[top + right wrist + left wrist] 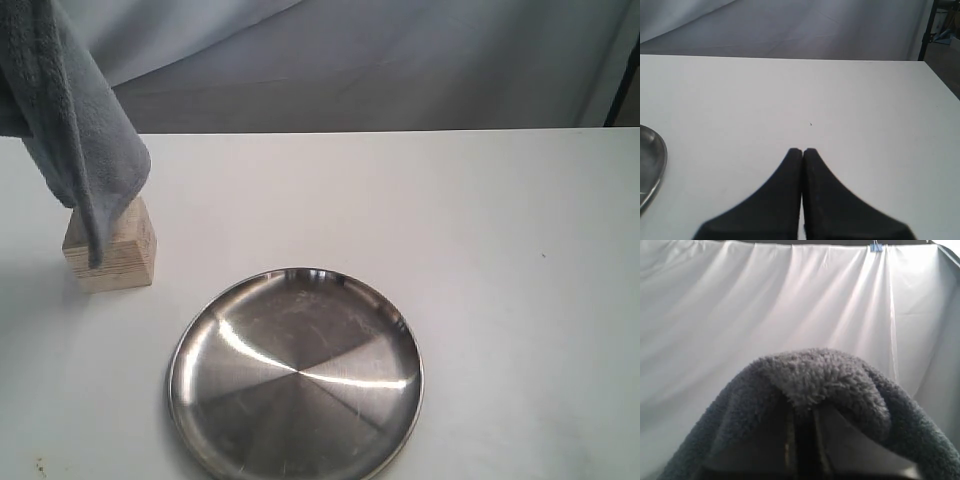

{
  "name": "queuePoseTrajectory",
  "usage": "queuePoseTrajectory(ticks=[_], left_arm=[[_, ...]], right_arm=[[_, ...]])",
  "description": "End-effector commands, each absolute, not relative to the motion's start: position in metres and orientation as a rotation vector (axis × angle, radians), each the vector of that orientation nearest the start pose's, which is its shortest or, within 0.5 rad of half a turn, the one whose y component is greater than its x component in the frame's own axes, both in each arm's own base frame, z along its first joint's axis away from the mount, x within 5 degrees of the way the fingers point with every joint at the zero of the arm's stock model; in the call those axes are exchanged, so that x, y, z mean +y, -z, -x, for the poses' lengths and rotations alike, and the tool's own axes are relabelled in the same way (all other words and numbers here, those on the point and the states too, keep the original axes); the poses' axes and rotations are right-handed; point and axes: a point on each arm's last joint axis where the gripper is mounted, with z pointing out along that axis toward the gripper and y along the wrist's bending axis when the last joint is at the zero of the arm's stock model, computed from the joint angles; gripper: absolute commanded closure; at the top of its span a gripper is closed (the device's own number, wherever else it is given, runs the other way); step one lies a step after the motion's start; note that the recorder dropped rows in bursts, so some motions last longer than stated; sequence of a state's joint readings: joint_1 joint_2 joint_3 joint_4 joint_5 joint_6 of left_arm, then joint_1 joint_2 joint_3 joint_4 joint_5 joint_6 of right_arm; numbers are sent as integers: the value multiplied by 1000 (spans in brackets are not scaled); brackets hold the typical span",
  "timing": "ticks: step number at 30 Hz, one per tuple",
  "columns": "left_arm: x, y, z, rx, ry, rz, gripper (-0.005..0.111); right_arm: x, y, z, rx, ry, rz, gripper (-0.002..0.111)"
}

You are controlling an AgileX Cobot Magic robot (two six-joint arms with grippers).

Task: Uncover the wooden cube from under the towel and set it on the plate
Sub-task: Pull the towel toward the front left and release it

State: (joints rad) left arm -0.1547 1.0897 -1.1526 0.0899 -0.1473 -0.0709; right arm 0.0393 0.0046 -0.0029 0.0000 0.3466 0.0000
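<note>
The wooden cube (120,255) stood on the table (480,250), left of and beyond the plate (296,375) and apart from it, with a hanging corner of the towel (80,130) draped over its top. The left gripper (801,440) was nearer; fleece hid most of it, but its jaws appeared clamped on a fold of the towel. The right gripper (802,152) — jaws together, empty — sat right of the plate, well apart from the cube.

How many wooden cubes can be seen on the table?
1. The cube stands on the table, left of the plate. The tip of the lifted towel hangs over the cube's top. The towel could hide something behind it.
</note>
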Motion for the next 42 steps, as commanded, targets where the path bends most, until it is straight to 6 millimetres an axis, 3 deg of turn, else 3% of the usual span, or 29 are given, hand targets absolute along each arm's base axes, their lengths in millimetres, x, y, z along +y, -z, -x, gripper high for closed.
queuePoseTrajectory(ticks=[1, 10, 17, 22, 32, 42], left_arm=[[-32, -500, -192, 1184, 147, -105, 107], [-13, -501, -99, 1374, 105, -94, 107], [-7, -484, -70, 1551, 91, -85, 107], [-8, -480, -64, 1599, 127, -79, 107], [-28, -445, -71, 1808, 340, -201, 107], [-26, -396, -90, 1967, 239, -211, 107]], right_arm=[[2, -182, -53, 1827, -22, 29, 108], [2, -182, -53, 1827, -22, 29, 108], [2, -182, -53, 1827, -22, 29, 108], [2, -182, -53, 1827, -22, 29, 108], [2, -182, -53, 1827, -22, 29, 108], [2, -182, -53, 1827, -22, 29, 108]])
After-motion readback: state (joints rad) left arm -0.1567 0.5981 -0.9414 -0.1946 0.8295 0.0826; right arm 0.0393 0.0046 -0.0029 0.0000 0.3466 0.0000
